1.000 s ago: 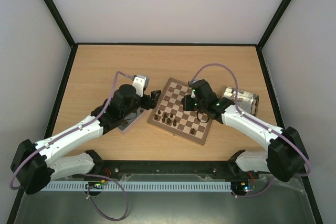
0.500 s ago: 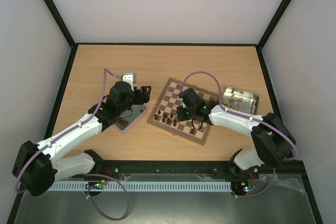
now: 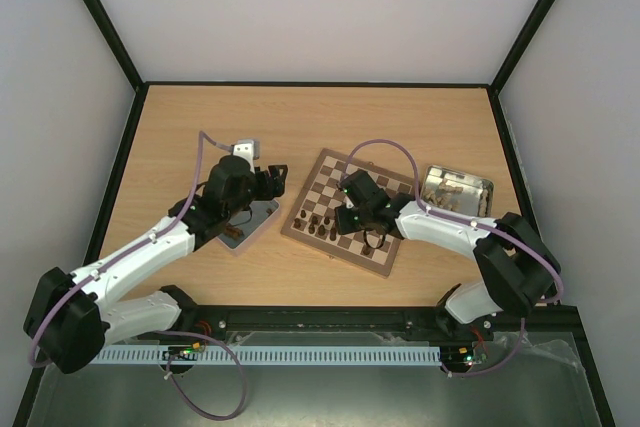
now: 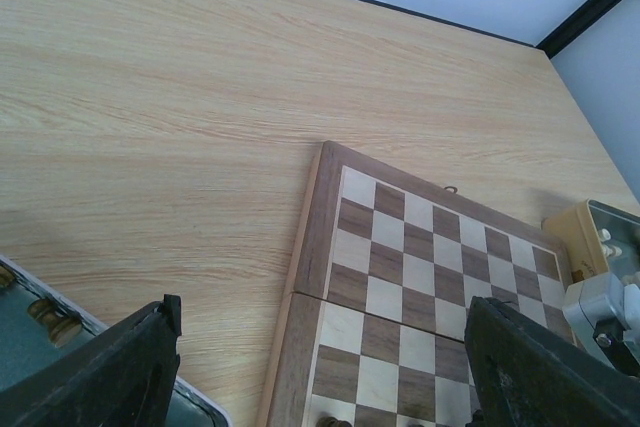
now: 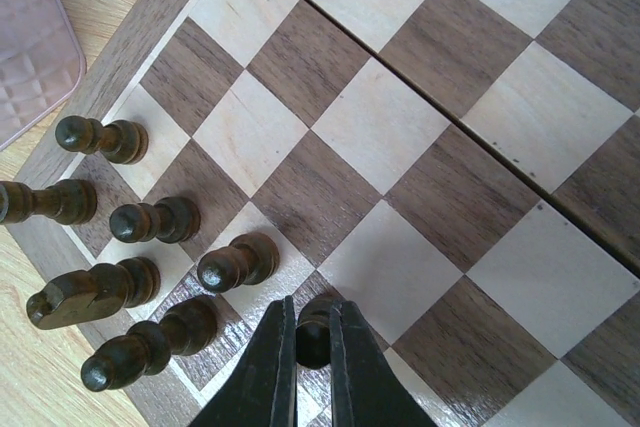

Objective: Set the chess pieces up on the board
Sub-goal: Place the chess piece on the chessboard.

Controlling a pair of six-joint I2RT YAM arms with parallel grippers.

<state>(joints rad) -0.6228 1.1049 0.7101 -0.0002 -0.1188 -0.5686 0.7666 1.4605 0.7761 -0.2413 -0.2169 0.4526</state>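
Right gripper (image 5: 310, 309) clamped on one chess piece (image 5: 312, 339); left gripper (image 4: 322, 312) spread wide, holding nothing
Board (image 3: 352, 209) sits skewed mid-desk, closer to the near edge than the far one. Right wrist cam: six more chess pieces (image 5: 238, 262) stand free, clustered at the board corner facing the desk's near-left corner, with the gripped one just beside them. Two trays: grey tray (image 3: 252, 223) left of the board under the left arm, two dark chessmen visible in it; second tray (image 3: 478, 187) toward the right edge
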